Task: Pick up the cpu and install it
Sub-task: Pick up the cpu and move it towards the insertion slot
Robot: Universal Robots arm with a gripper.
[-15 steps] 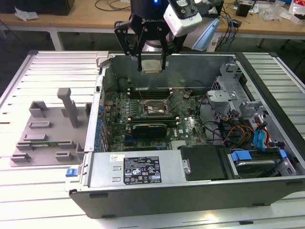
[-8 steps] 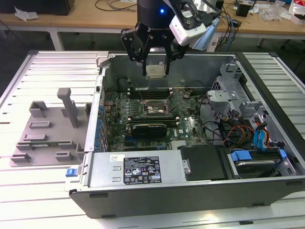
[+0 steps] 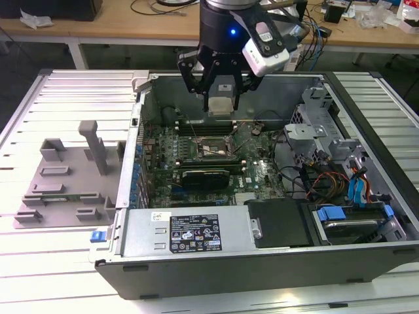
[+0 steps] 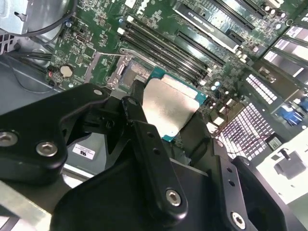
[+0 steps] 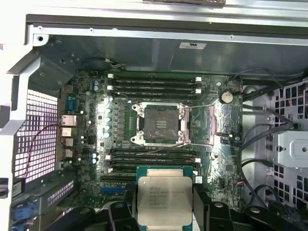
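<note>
Silver-topped cpu (image 5: 164, 199) aloft above motherboard (image 5: 226, 122)

Exterior view overlooking open case (image 3: 229, 268), both wrist views near motherboard (image 4: 91, 24) (image 5: 216, 159)

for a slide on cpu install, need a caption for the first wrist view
Jaws grip the cpu over the motherboard, whose socket lies open and empty.
</note>
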